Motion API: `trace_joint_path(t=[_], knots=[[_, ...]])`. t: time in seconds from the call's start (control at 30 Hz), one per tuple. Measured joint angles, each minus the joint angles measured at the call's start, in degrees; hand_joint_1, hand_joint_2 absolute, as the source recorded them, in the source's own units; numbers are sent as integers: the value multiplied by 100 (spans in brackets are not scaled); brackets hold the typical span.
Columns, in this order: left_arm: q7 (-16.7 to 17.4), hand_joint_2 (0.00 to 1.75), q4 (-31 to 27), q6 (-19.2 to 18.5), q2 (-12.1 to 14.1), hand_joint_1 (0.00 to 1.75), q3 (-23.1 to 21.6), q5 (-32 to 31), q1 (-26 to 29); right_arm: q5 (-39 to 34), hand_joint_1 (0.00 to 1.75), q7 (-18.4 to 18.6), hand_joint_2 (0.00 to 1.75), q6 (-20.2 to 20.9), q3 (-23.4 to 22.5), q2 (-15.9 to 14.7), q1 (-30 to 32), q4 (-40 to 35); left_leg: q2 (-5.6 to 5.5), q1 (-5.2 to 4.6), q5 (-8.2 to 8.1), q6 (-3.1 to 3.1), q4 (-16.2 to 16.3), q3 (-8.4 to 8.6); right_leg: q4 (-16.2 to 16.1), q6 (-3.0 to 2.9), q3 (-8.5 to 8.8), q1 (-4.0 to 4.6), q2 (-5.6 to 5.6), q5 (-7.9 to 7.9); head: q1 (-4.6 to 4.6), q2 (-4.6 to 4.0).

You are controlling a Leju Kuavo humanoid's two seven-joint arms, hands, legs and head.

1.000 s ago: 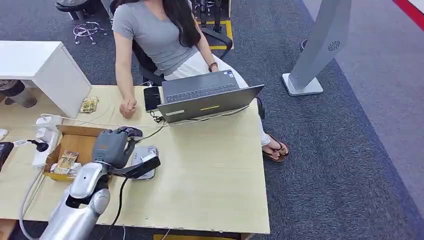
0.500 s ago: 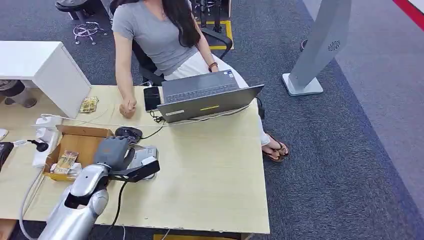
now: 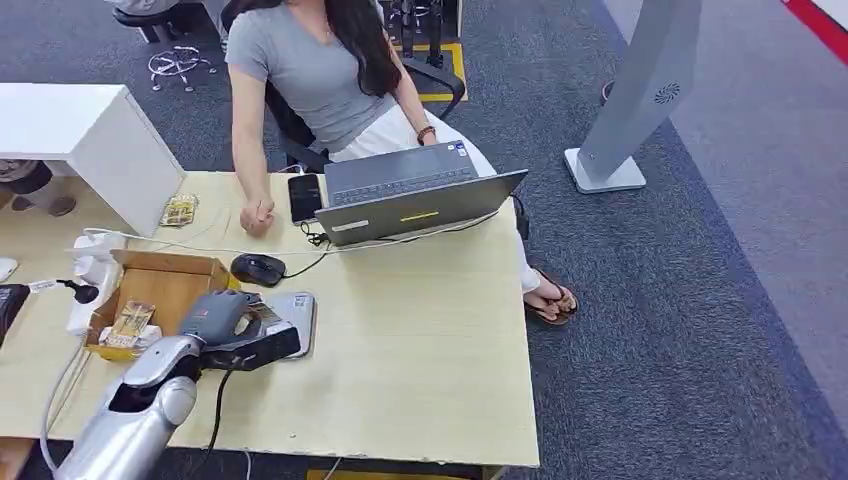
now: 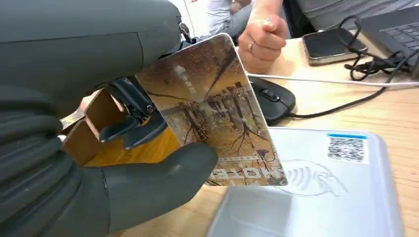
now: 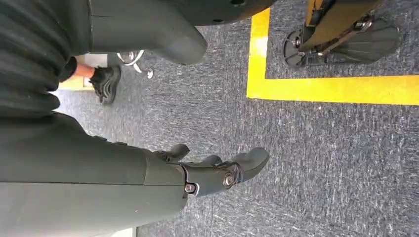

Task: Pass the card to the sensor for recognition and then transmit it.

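Observation:
My left hand (image 3: 214,316) hovers low over the near left part of the table (image 3: 420,350), beside the flat grey card sensor (image 3: 298,312). In the left wrist view this hand (image 4: 84,163) pinches a card (image 4: 217,118) printed with an autumn tree picture between thumb and fingers. The card is tilted, its lower edge just above the sensor (image 4: 321,197), which bears a QR label and a wave symbol. My right hand (image 5: 217,173) hangs over the dark carpet, fingers loosely apart and holding nothing.
A person sits behind the table with a fist (image 3: 257,215) resting on it. An open laptop (image 3: 420,200), a phone (image 3: 304,195), a black mouse (image 3: 258,268) with cables and a cardboard box (image 3: 160,285) lie around the sensor. A white cabinet (image 3: 90,140) stands far left.
My left hand has drawn back toward me and lowered with the card, uncovering the mouse. The person has stayed still.

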Motion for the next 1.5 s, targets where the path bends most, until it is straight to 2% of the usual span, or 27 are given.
trace_joint_path(t=[0.07,0.13,0.8,0.87,1.03,1.13,1.23,1.37,1.5], knots=[[4,175,0,270,9,175,0,-13,10,9,0,0,175,-2,-29,0,2,0,0,1,2,-1,0,-1,0,-1,-1,0,-1,1,2,0],[37,175,0,385,2,175,0,-39,22,13,0,-2,175,-4,-55,0,1,0,0,2,7,-4,0,-1,0,-3,-3,0,0,3,2,0],[37,175,0,420,0,175,0,-48,25,16,0,-7,175,-4,-90,4,0,0,0,2,7,-6,0,-6,0,-4,-8,0,1,3,2,0],[37,175,-4,662,-7,175,0,-134,25,29,0,-7,175,-13,-92,4,1,0,1,2,7,-6,1,-5,0,-4,-10,0,1,4,0,0],[129,175,-496,1750,-133,175,13,-726,-212,127,0,-20,175,-42,-129,11,0,0,-12,2,9,-6,3,-13,0,-4,-11,0,-10,4,2,0],[125,175,-824,2036,-155,175,101,-1047,-554,221,0,-66,175,-50,-142,20,1,0,-12,2,9,-6,3,-14,1,-4,-11,0,-12,7,0,0],[-22,175,-966,2335,-157,175,282,-1281,-951,311,0,-72,175,-50,-142,26,-1,0,-12,2,11,-9,3,-13,2,-4,-11,0,-12,8,0,0],[-68,175,-938,2542,-138,175,489,-1560,-1402,387,0,-70,175,-15,-142,42,-3,0,-13,6,14,-9,3,-14,3,-4,-12,2,-12,8,-2,0],[-105,175,-561,2634,-105,175,641,-1685,-2007,435,0,-63,175,2,-142,66,-21,2,-14,7,15,-9,2,-15,4,-5,-12,4,-11,8,-2,0]])
